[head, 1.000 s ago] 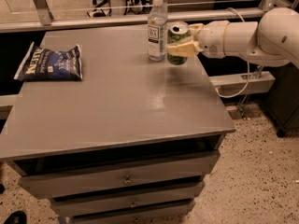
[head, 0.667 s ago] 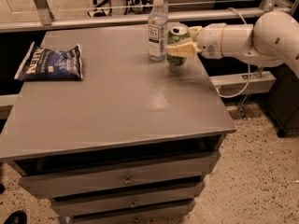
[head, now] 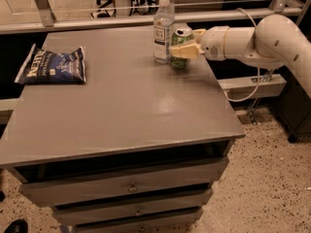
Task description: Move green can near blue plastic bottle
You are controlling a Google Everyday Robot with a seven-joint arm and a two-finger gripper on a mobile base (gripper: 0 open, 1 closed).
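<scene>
Camera view: the gripper (head: 183, 43) reaches in from the right over the far right part of the grey table (head: 121, 110), opening around the green can (head: 179, 62). The can stands upright on the tabletop between the pale fingers (head: 186, 51), just beside the blue plastic bottle (head: 164, 29), on the bottle's right. A dark blue chip bag (head: 51, 66) lies well apart at the table's left.
</scene>
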